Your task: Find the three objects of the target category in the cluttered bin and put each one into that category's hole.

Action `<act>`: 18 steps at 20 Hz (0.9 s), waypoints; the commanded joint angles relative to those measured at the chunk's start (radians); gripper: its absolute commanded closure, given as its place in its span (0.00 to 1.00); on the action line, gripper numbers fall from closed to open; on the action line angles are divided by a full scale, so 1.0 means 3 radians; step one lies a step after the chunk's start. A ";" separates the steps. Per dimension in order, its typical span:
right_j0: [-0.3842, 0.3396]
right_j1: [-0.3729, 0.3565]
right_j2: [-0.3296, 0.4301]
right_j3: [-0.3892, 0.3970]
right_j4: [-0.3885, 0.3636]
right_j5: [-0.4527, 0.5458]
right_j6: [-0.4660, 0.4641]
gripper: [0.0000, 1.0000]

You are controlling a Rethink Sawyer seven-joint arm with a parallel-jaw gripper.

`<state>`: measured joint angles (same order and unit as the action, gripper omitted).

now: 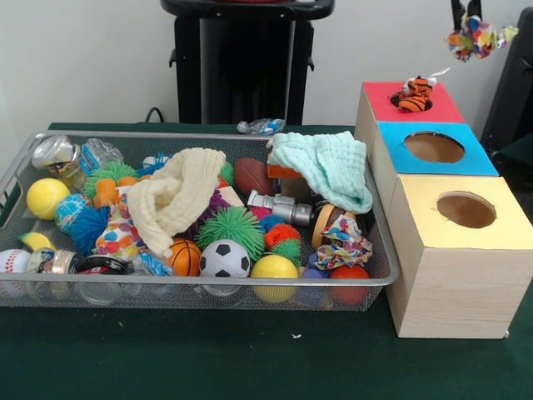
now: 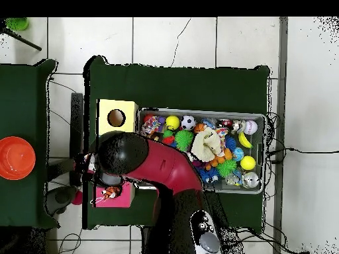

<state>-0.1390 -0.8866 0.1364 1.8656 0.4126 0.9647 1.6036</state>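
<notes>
From the front, the bin, a shallow rectangular basket of silver wire mesh with a thick metal rim, sits on the dark green bench, its right end just beside a row of three pale wooden boxes. The boxes have flat coloured tops, each cut with a round hole: yellow nearest, blue in the middle, red farthest. A striped orange and black plush toy rests in the red box's hole. The bin is heaped with clutter: a cream waffle-knit cloth, a mint waffle-knit cloth draped over the right end, a spiky green rubber ball, a small soccer ball, a smooth yellow ball, a brown football and a miniature basketball. At the upper right edge the pincer is clamped on a crumpled multicoloured fabric piece. From overhead, the red arm reaches across the boxes, hiding the pincer, and the bin lies lengthwise beside the yellow-topped box, well filled.
</notes>
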 commanded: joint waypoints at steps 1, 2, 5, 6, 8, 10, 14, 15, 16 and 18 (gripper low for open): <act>-0.0049 0.0246 0.0234 0.0416 -0.0205 -0.0428 -0.0092 1.00; -0.0053 0.0264 0.0226 0.0412 -0.0266 -0.0453 -0.0091 1.00; -0.0067 0.0378 0.0189 0.0368 -0.0447 -0.0597 -0.0068 1.00; -0.0072 0.0406 0.0184 0.0370 -0.0486 -0.0642 -0.0064 1.00; -0.0088 0.0483 0.0185 0.0336 -0.0600 -0.0719 -0.0073 1.00; -0.0102 0.0524 0.0196 0.0329 -0.0660 -0.0768 -0.0053 1.00; -0.0143 0.0516 0.0242 0.0340 -0.0625 -0.0639 0.0035 1.00; -0.0161 0.0492 0.0260 0.0365 -0.0591 -0.0596 0.0047 1.00; -0.0170 0.0473 0.0273 0.0369 -0.0565 -0.0517 0.0064 1.00; -0.0191 0.0428 0.0311 0.0404 -0.0522 -0.0447 0.0070 1.00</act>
<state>-0.1568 -0.7692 0.1438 1.9101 0.2523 0.8104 1.6036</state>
